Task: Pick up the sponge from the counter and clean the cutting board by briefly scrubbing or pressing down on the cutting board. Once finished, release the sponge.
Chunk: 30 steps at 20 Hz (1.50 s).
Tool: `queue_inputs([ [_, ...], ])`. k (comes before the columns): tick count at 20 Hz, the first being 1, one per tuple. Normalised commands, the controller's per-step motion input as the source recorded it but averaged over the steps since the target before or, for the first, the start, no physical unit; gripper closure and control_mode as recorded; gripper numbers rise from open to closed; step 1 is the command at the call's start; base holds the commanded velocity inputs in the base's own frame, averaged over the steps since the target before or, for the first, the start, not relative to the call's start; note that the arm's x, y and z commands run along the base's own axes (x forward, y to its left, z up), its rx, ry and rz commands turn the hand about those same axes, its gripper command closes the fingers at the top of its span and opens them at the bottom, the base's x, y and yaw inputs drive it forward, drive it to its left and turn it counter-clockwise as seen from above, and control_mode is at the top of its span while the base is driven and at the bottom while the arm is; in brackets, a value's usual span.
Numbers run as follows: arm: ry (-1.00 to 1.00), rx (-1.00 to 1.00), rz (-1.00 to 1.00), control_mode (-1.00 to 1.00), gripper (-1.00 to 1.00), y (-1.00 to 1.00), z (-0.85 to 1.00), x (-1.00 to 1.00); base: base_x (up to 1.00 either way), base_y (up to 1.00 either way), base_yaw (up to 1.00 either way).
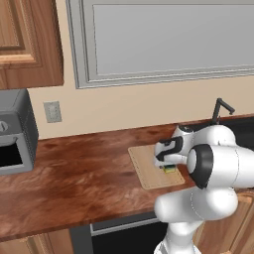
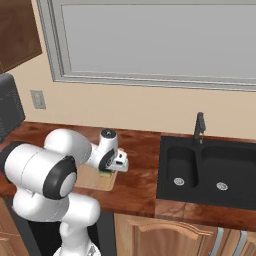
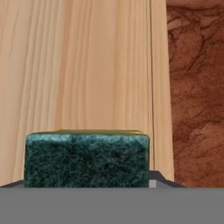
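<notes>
Reddish-brown counter (image 1: 74, 183), pale cutting board (image 1: 146, 171), sponge (image 1: 169, 168) held low over the board.

Kitchen wall and window stand behind; a black sink (image 2: 210, 170) lies to the arm's right. The gripper (image 1: 167, 163) is clamped on the sponge, green scouring top towards the hand camera, near the board's grooved edge. Whether the sponge touches the wood I cannot tell. A good scrub would press straight down, stay inside the groove and away from the counter side, then open the fingers. The arm reaches forward with its elbow bent and the hand pointing down.
</notes>
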Motion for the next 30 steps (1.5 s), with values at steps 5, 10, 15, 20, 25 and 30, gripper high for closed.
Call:
queue_inputs([
  [5, -0.06, 0.0, 0.0, -1.0, 1.0, 0.0, 0.06, 0.09, 0.0, 0.0, 0.0],
  [10, -0.03, 0.0, 0.0, -1.0, 1.0, 0.0, 0.0, 0.24, 0.0, 0.0, 0.0],
  [15, -0.02, 0.0, 0.0, -1.0, 1.0, 0.0, 0.02, 0.28, 0.0, 0.0, 0.0],
  [20, -0.03, 0.0, 0.0, -1.0, 1.0, 0.0, -0.22, 0.03, 0.0, 0.0, 0.0],
  [25, -0.06, 0.0, 0.0, -1.0, 1.0, 0.0, 0.29, 0.1, 0.0, 0.0, 0.0],
  [30, -0.01, 0.0, 0.0, -1.0, 1.0, 0.03, -0.02, 0.17, 0.0, 0.0, 0.0],
])
